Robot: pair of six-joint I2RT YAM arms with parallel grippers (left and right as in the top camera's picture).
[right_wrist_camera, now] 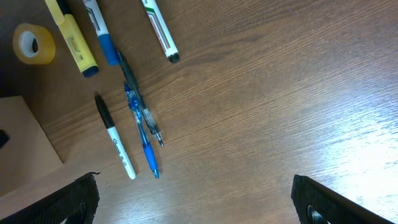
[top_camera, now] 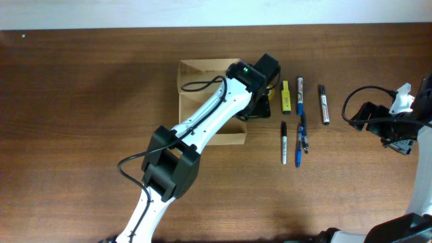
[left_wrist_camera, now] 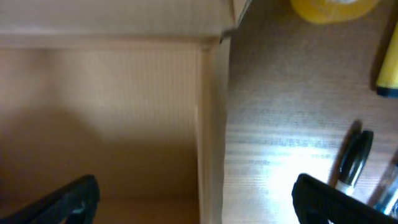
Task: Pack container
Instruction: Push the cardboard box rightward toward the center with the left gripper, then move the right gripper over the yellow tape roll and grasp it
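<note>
left gripper point(left_wrist_camera: 199, 202): fingers spread wide, nothing held, astride the right wall of the container point(top_camera: 192, 108).
container: directly below, lid open, nothing seen inside where visible.
pens point(top_camera: 300, 145): just right of that wall, long axes parallel to it.
yellow highlighter point(top_camera: 286, 96): one of the nearest pieces, probably the first pick, taken across the barrel.
right gripper point(right_wrist_camera: 199, 202): spread, nothing held, beyond the pens, farther from the container.

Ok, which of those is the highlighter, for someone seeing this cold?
Start at the cardboard box mid-table in the overhead view. Pens lie just right of it; the highlighter is the upper one nearest the box, the only yellow one.
</note>
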